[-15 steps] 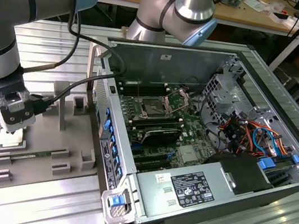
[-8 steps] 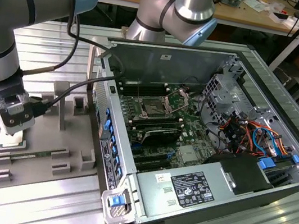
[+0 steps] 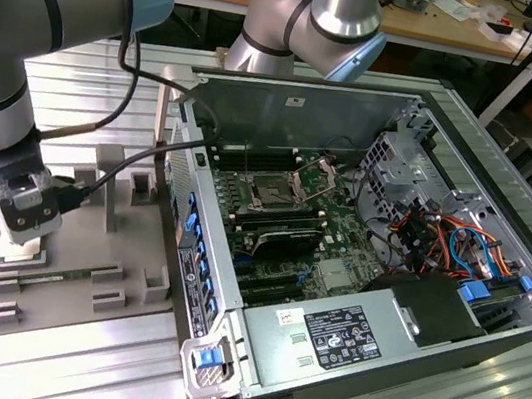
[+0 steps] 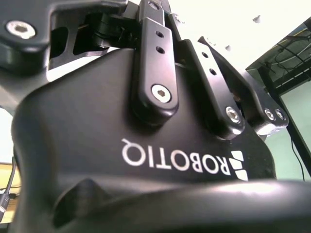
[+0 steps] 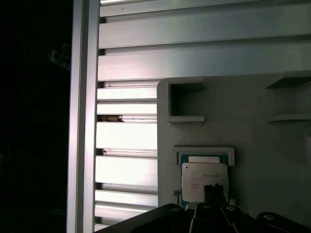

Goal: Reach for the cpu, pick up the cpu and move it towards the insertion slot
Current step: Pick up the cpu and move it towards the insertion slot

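**Jaws shut on nothing, gripper low over the cpu at the tray's edge**

The jaws are shut, with nothing between them. In the exterior view the gripper [image 3: 23, 234] hangs low over the grey tray [image 3: 108, 235], at the tray's edge toward the exterior view's left. In the first wrist view the cpu [image 5: 201, 175] lies flat in its framed pocket near the tray's edge, just beside the aluminium table slats [image 5: 126, 136]. A dark part of the gripper crosses one side of it. A green memory stick [image 3: 49, 277] lies along the tray's near edge. Well apart, toward the exterior view's right, the insertion slot [image 3: 272, 195] sits on the green board inside the open computer case [image 3: 408, 323].
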`<state>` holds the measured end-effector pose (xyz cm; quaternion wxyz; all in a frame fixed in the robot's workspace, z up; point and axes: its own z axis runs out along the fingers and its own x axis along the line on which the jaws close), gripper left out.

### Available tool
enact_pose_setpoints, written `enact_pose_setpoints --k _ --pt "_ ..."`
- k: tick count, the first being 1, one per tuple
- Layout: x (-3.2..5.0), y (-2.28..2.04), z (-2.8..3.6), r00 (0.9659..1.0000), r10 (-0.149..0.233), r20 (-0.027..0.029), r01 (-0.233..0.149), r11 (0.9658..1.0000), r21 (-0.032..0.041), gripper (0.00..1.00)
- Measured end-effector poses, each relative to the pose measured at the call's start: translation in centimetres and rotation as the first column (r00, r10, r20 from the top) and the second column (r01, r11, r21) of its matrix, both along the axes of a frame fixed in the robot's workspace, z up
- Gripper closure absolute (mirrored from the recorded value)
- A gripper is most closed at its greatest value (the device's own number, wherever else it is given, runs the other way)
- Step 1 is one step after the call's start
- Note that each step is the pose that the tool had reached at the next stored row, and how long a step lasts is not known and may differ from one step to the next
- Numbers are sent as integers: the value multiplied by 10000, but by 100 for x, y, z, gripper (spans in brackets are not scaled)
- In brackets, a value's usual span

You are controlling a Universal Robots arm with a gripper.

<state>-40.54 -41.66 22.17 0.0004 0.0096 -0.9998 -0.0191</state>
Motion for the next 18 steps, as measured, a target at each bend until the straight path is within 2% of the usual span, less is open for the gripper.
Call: enact_pose_setpoints --k 5,6,7,8,15,18 --pt "0 -2 -12 10000 0 0 0 10000 -1 89" --pt "0 -2 -13 10000 0 0 0 10000 0 76" --pt "-1 -2 -18 10000 0 0 0 10000 0 52" --pt "-3 -2 -55 10000 0 0 0 10000 1 52" --pt "-3 -2 -123 10000 1 0 -1 10000 0 52" --pt "-3 -2 -140 9993 368 -1 -368 9993 -1 52"
